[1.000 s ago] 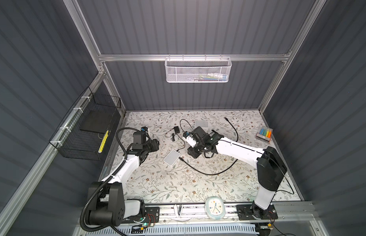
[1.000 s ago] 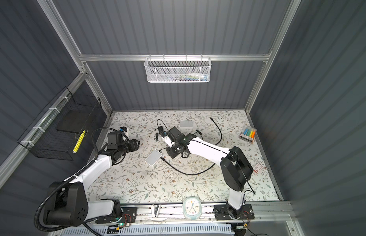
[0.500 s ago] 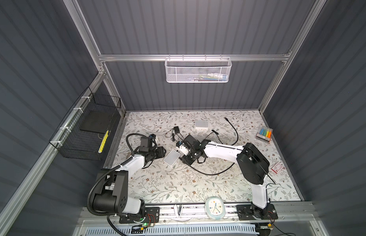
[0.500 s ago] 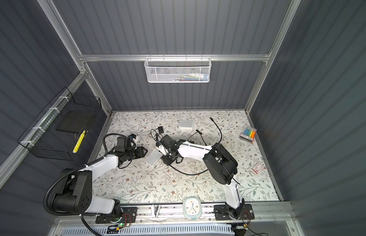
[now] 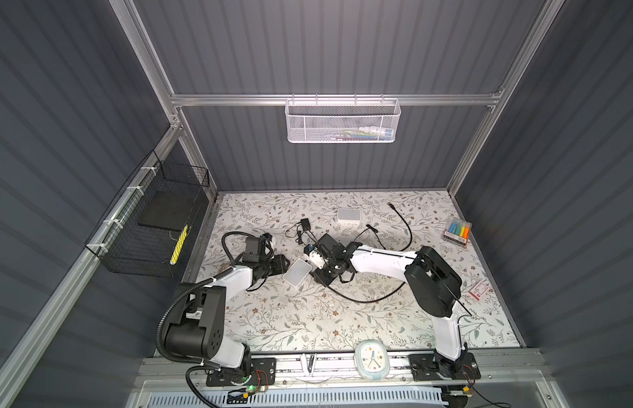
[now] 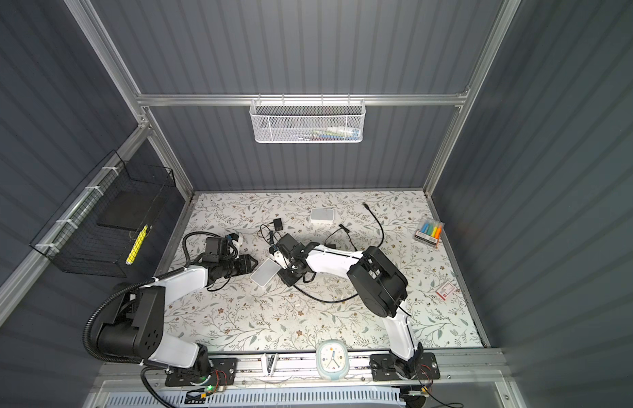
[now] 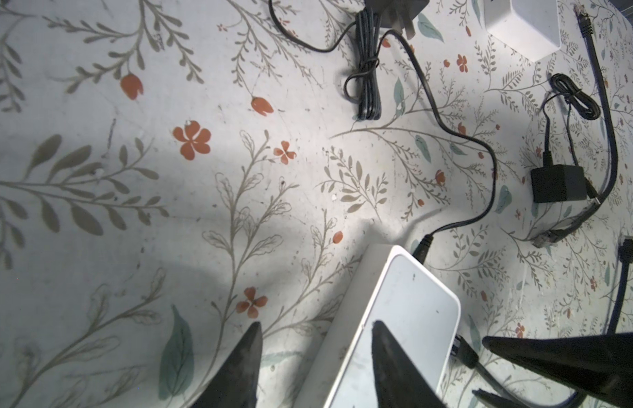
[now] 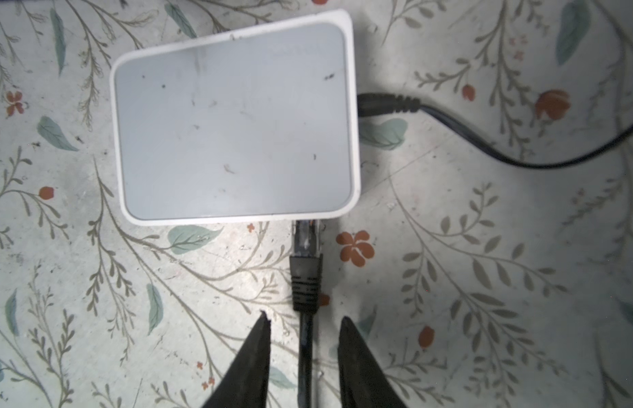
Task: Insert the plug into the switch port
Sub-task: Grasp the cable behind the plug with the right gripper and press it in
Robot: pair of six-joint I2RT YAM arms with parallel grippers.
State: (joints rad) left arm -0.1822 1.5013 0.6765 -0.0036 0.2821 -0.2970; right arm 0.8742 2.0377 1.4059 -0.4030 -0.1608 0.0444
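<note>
Clear Ethernet plug with black boot (image 8: 306, 243) noses the edge port of the flat white plastic switch (image 8: 233, 120) on the floral worktop (image 8: 484, 247). The right claw (image 8: 304, 316) straddles its black cable (image 8: 305, 353), released. The left claw (image 7: 316, 326) is spread over the switch. Likely next: regrip and push home.

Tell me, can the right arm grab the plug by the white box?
Probably yes. The right gripper is open with the cable between its fingers, and the plug lies just ahead, uncovered, at the edge of the white box.
</note>
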